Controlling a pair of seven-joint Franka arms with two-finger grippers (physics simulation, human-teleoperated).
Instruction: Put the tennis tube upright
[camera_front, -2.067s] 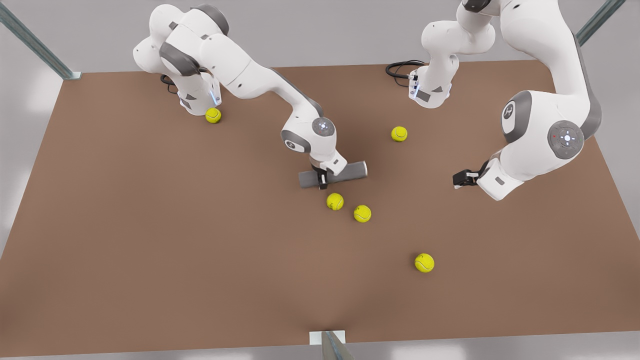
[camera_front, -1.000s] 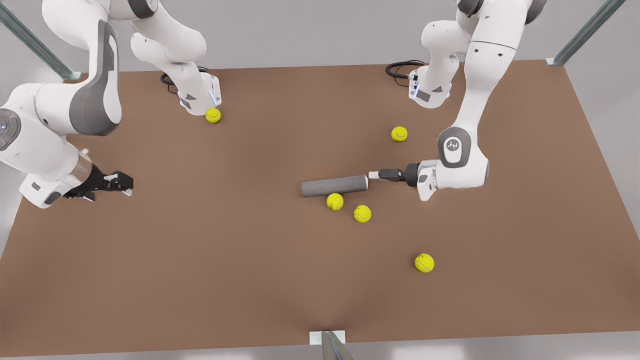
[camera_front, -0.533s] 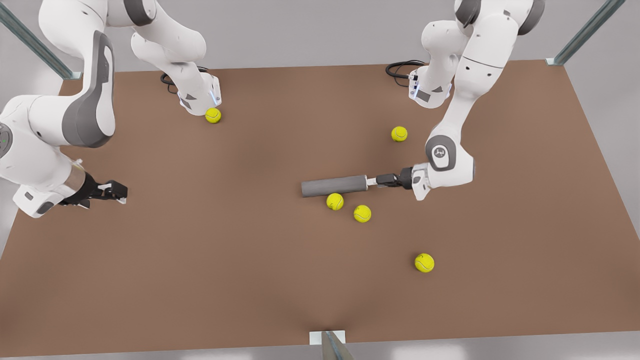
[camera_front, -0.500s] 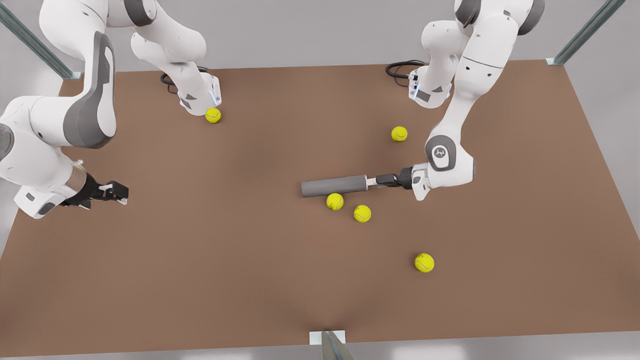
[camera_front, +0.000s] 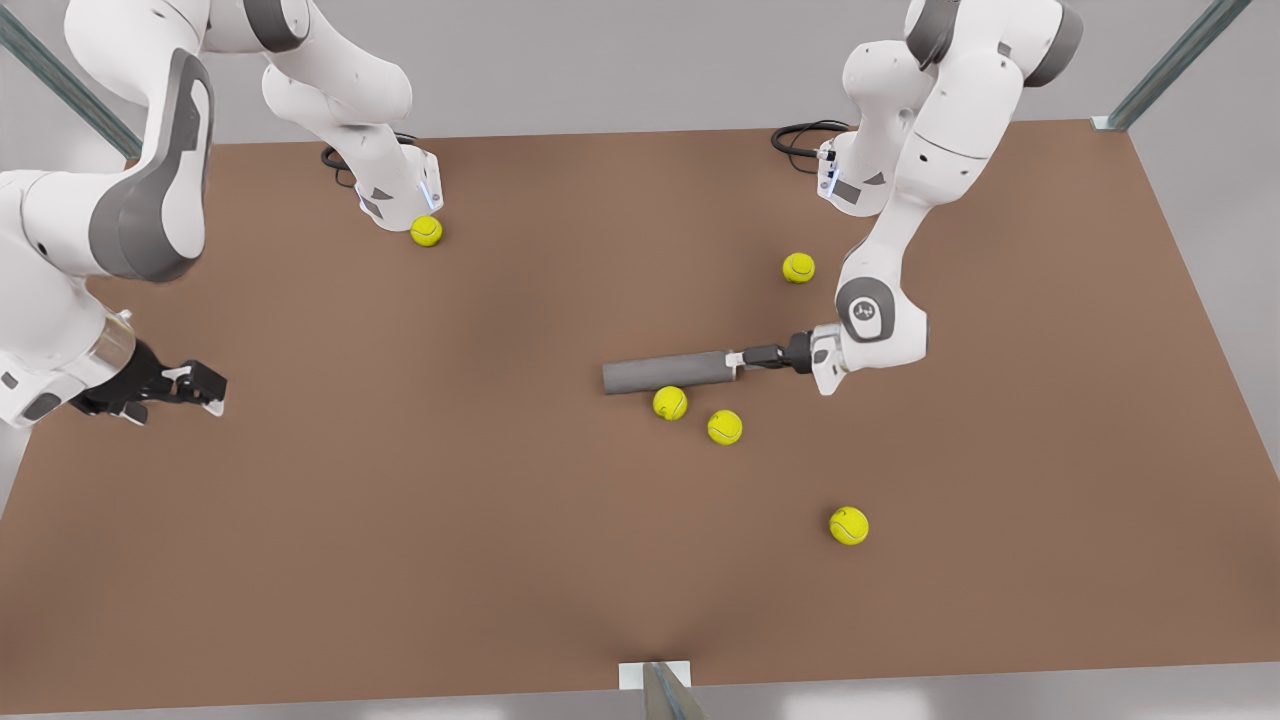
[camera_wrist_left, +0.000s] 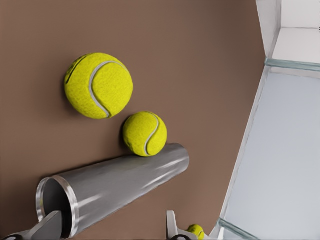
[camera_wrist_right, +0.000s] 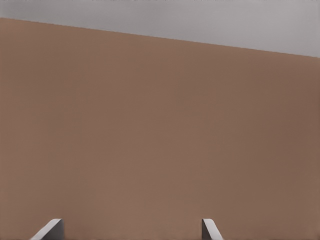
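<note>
Across the matte brown desk (camera_front: 400, 520), we see the smooth grey tennis tube (camera_front: 668, 371) lying flat. Our left pincer (camera_front: 738, 359) sits spread at its lighter-rimmed mouth; our right pincer (camera_front: 205, 387) waits spread apart, well away.

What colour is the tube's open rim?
Light silver-grey, lighter than the tennis tube body; best in the left wrist view.

The tennis tube (camera_front: 668, 371) is a plain matte grey hollow cylinder; it lies flat on its side near the middle of the brown bench (camera_front: 400, 520), its long axis running across the front view; the open end with a lighter rim (camera_wrist_left: 55, 205) faces the front view's right; the far end looks plain; a yellow tennis ball (camera_front: 670, 403) rests against its side.
</note>
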